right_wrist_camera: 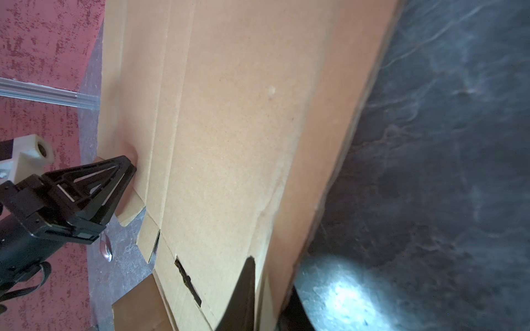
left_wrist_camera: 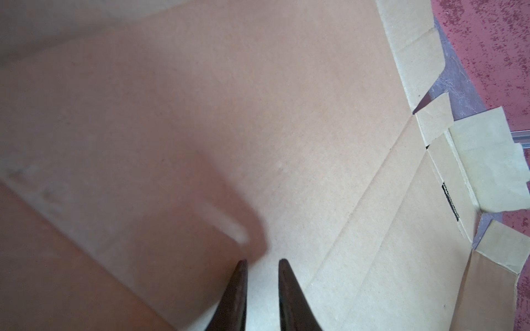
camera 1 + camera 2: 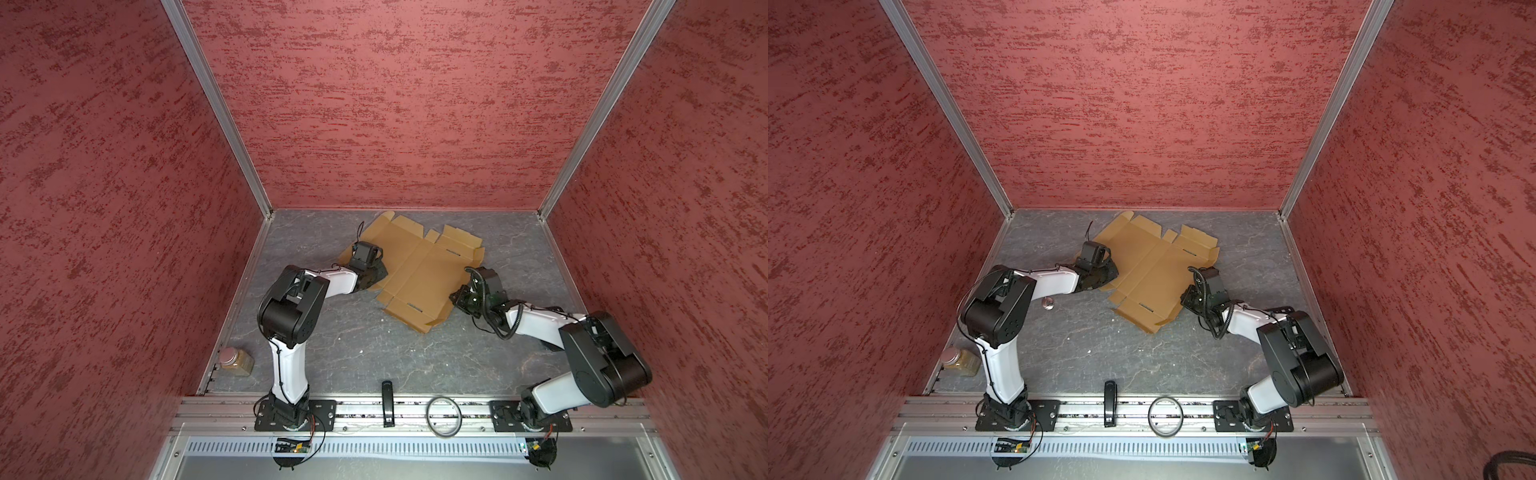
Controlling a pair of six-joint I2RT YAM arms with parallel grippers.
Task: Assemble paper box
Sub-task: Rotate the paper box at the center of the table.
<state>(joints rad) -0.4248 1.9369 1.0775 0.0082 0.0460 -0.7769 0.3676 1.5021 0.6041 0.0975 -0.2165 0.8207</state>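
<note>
No legible text, labels, brands, numbers or signs anywhere, paper box (image 3: 419, 266) plain tan, unprinted

Both top views high over the bench (image 3: 374, 353), looking down, nearly identical, wrist views close behind left hand (image 2: 262, 262) and right hand (image 1: 271, 286), both sharing the paper box (image 2: 200, 114)

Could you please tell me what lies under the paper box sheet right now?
Only the grey table shows around the paper box. At one raised edge, the right gripper seems to have one finger tucked below it. Whatever lies beneath the middle is covered.
</note>
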